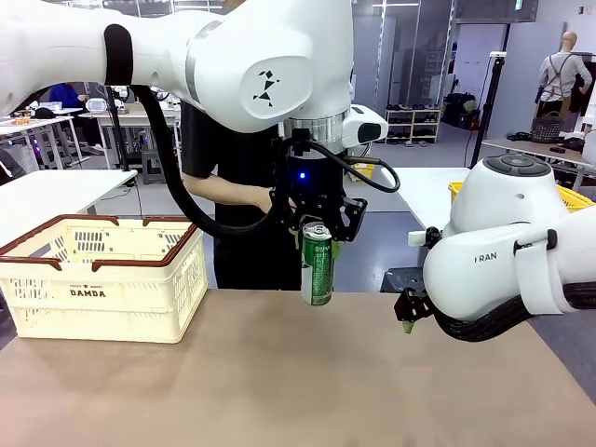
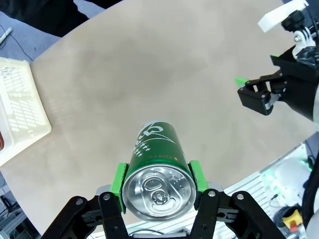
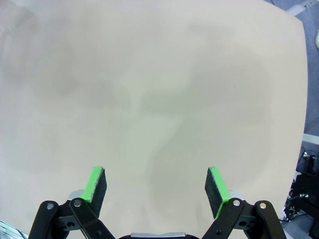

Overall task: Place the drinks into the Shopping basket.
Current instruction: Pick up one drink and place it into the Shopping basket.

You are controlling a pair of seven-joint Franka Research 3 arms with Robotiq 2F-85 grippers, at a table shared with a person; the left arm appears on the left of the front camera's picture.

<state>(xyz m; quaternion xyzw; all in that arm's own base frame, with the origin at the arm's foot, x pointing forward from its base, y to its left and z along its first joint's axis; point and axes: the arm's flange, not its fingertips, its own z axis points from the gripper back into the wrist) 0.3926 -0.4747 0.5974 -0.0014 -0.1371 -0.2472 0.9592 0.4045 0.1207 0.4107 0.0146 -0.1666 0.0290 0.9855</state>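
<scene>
tan table (image 1: 279, 372), green can (image 1: 318, 275) hung above it
left gripper (image 1: 318, 231) pinched it near the top; slick thin metal, probably dented easy. right gripper (image 3: 157, 191) sat wide, empty.

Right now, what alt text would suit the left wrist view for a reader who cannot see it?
The left hand grips a green drink can between its green pads, silver top facing the camera, above the tan table. A corner of the cream Shopping basket shows at far left.

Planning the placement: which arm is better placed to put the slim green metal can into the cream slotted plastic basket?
Left: the left gripper holds the green can and the basket sits that side; right gripper open, empty.
</scene>
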